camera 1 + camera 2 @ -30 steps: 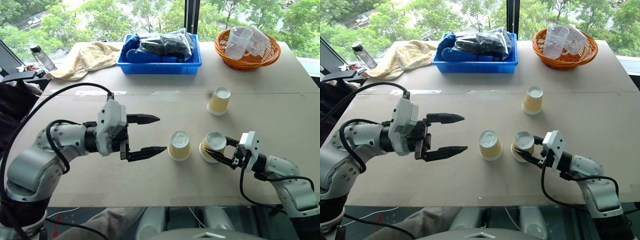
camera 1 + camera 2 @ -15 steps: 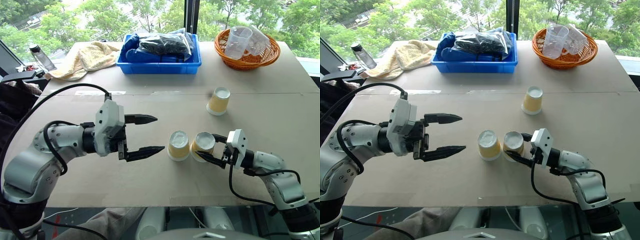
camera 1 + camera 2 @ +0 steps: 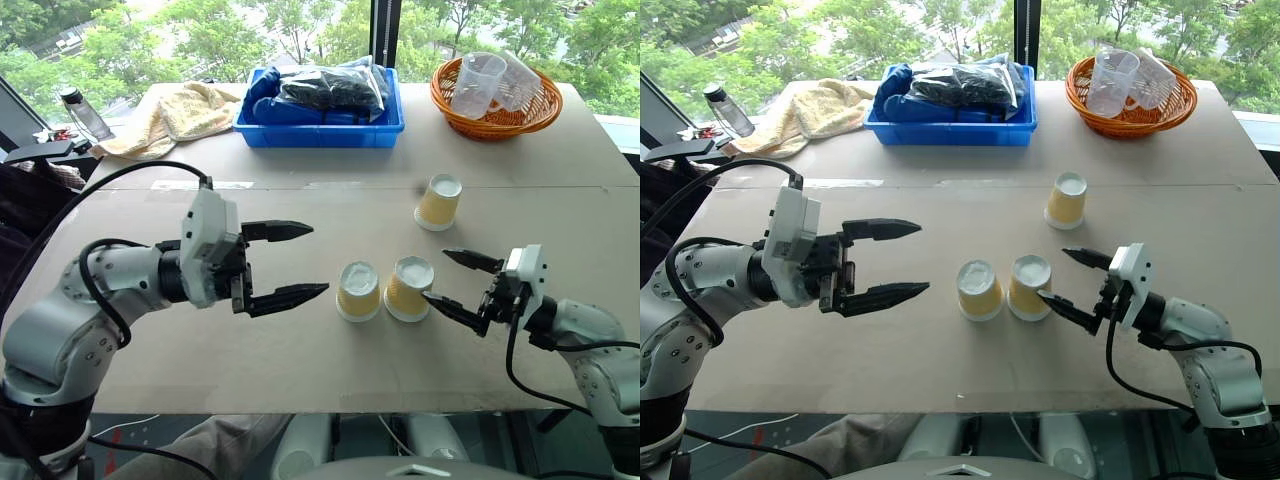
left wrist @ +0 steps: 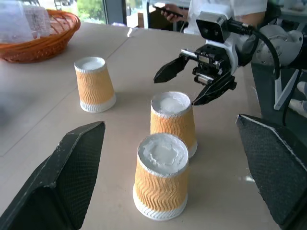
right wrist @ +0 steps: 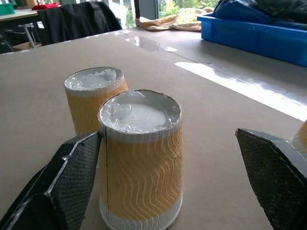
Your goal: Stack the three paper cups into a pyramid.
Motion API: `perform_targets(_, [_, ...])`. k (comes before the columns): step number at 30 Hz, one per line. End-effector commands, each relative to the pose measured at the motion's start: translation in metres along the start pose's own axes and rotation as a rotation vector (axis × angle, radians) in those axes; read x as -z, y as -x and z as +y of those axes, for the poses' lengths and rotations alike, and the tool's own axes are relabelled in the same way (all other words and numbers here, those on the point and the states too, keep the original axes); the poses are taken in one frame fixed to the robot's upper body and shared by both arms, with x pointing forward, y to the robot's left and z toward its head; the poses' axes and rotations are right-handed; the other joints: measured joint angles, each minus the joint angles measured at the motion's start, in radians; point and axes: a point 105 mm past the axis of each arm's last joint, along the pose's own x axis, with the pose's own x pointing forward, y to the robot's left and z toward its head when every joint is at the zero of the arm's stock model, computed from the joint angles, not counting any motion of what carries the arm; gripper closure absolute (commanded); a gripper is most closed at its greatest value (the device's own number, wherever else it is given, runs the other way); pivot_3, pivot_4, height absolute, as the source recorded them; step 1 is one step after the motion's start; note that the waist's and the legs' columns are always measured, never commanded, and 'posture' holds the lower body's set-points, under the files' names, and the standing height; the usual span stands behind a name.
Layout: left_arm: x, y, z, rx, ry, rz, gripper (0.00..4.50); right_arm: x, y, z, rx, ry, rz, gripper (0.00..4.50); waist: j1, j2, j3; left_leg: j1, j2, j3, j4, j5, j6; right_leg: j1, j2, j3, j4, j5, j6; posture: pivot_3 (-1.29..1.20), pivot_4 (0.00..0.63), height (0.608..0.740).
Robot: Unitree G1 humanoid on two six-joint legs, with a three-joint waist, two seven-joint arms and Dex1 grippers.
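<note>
Three paper cups stand upside down on the table, tan sides and white bases up. Two of them [image 3: 358, 291] [image 3: 408, 288] stand side by side near the table's middle, close together. The third cup [image 3: 438, 202] stands apart, farther back and to the right. My right gripper [image 3: 436, 275] is open just right of the pair, with its fingers clear of the nearer cup [image 5: 141, 153]. To the left of the pair my left gripper [image 3: 318, 260] hangs open and empty, pointing at them. The left wrist view shows both near cups [image 4: 160, 177] [image 4: 173, 122] and the right gripper [image 4: 175, 90] behind them.
A blue bin [image 3: 320, 125] with dark bags sits at the back middle. An orange basket [image 3: 495, 115] holding clear plastic cups is at the back right. A towel [image 3: 175, 115] and a bottle [image 3: 80, 112] lie at the back left.
My right gripper carried a tilted cup left to the other cup, set it upright, opened and drew back to the right. The left gripper stayed open, almost still.
</note>
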Motion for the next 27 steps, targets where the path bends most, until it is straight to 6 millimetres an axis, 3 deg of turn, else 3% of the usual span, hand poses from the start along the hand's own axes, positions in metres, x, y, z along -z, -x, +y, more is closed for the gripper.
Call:
perform_targets(1, [-0.018, 0.002, 0.011, -0.060, -0.032, -0.084, 0.00, -0.037, -0.009, -0.019, 0.097, -0.012, -0.154, 0.06, -0.005, 0.000, 0.000, 0.000, 0.000, 0.000, 0.000, 0.000, 0.000, 0.000, 0.000, 0.000, 0.000, 0.000, 0.000, 0.00, 0.150, 0.740])
perform_targets(7, [-0.015, -0.001, 0.013, -0.071, -0.034, -0.067, 0.00, -0.043, -0.030, -0.055, 0.238, 0.026, -0.187, 0.06, -0.004, 0.000, 0.000, -0.001, 0.000, 0.000, 0.000, 0.000, 0.000, -0.001, 0.000, 0.000, -0.001, 0.000, 0.000, 0.00, 0.150, 0.740])
perform_targets(14, [-0.014, 0.004, 0.017, -0.097, -0.038, -0.050, 0.00, -0.019, -0.054, -0.099, 0.365, 0.138, -0.065, 0.06, -0.005, 0.000, 0.000, -0.001, -0.001, 0.001, 0.000, 0.000, 0.000, -0.001, 0.000, 0.000, 0.000, 0.000, 0.000, 0.00, 0.150, 0.740])
perform_targets(22, [-0.009, 0.007, 0.016, -0.097, -0.040, -0.024, 0.00, 0.000, -0.078, -0.111, 0.340, 0.096, -0.031, 0.06, -0.023, 0.000, 0.000, -0.001, -0.001, 0.001, 0.000, 0.000, 0.000, -0.002, 0.000, 0.001, -0.001, 0.000, 0.000, 0.00, 0.150, 0.740])
perform_targets(27, [-0.008, 0.007, 0.015, -0.097, -0.040, -0.021, 0.00, 0.004, -0.083, -0.118, 0.361, 0.048, -0.044, 0.06, -0.027, 0.001, 0.001, -0.001, 0.000, 0.001, 0.000, 0.000, 0.000, -0.002, 0.000, 0.001, 0.000, 0.000, 0.000, 0.00, 0.150, 0.740])
